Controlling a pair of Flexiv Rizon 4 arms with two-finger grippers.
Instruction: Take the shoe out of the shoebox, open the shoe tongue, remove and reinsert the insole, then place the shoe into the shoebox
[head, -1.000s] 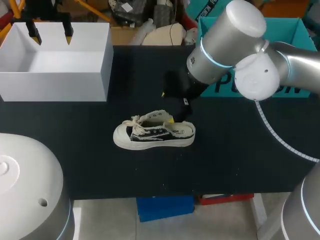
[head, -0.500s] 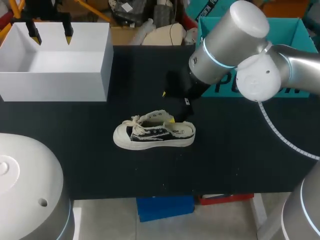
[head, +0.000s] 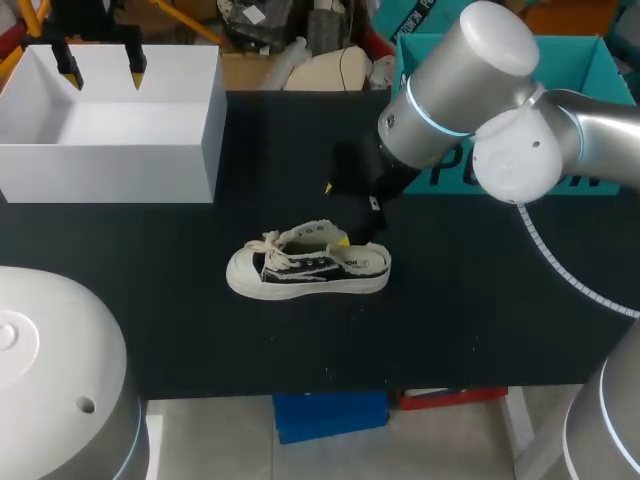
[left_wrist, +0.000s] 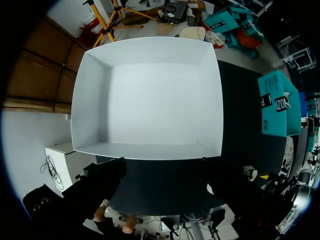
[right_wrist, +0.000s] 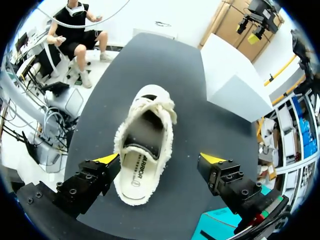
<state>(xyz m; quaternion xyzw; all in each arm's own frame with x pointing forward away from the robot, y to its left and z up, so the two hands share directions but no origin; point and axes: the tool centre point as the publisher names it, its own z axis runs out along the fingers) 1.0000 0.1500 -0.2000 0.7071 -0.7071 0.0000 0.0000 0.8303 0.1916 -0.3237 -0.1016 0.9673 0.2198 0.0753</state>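
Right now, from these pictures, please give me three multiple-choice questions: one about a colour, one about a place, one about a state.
1. What colour is the box? A) white B) red C) brown
2. Where is the shoe? A) in the box B) on the table C) held in the air
3. How is the right gripper? A) shut on the shoe B) shut on a lace C) open

Answers: 1 A, all its walls are white. 2 B, it lies on the black top, apart from the box. 3 C, its fingers stand wide apart, one on each side of the heel, with gaps.

Left hand (head: 101, 72) open, right hand (right_wrist: 161, 160) open
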